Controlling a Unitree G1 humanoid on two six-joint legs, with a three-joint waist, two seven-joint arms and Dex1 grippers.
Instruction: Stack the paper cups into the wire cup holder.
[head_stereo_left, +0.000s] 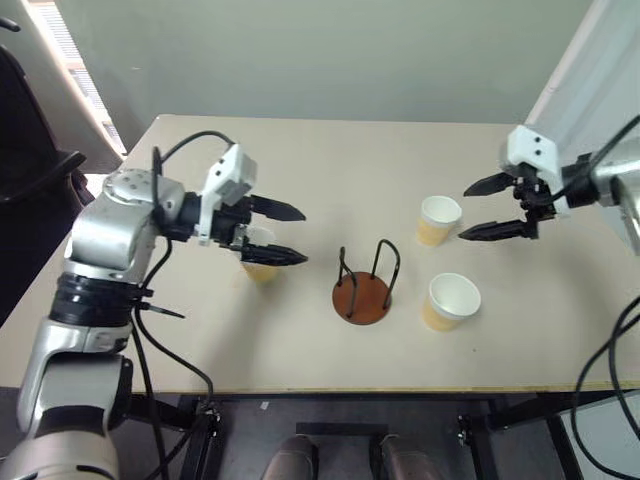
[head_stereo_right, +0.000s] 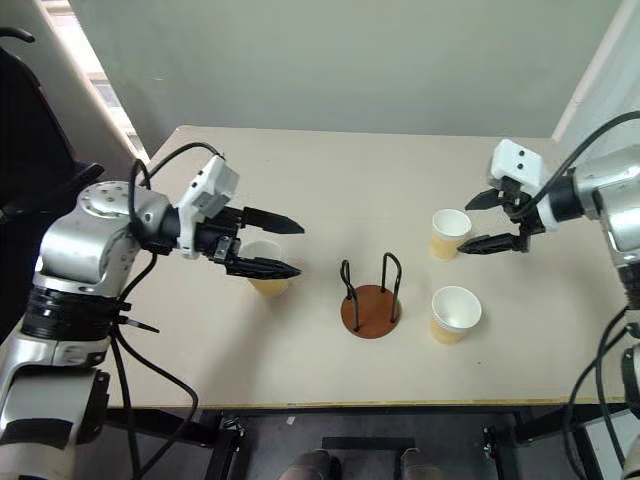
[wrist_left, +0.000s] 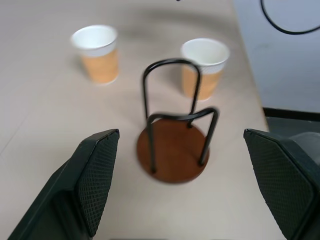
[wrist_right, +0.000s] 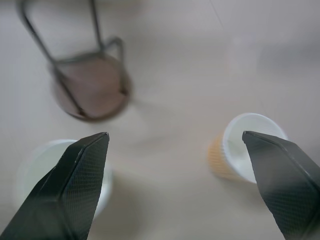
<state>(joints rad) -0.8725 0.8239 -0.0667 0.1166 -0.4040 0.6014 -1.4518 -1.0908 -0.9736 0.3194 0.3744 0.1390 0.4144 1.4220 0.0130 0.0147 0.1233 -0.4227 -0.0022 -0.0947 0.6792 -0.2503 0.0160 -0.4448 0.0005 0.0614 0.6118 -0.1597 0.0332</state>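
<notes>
Reaching step: both tools, left tool (head_stereo_left: 272, 233) and right tool (head_stereo_left: 492, 208), gape wide and empty; the black-wire, brown-disc cup holder (head_stereo_left: 363, 290) is empty. Next, the right tool must close on the tan paper cup (head_stereo_left: 438, 219) at the holder's one o'clock.

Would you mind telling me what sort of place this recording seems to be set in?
Probably an indoor lab or office test space: a plain beige table on a black metal frame, bare grey wall behind, and a dark office chair by a window.

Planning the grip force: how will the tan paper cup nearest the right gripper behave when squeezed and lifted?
The tan paper cup with the white rim is probably light. Its thin open wall likely dents under a hard squeeze. Standing upright and empty, it may tip if nudged.
</notes>
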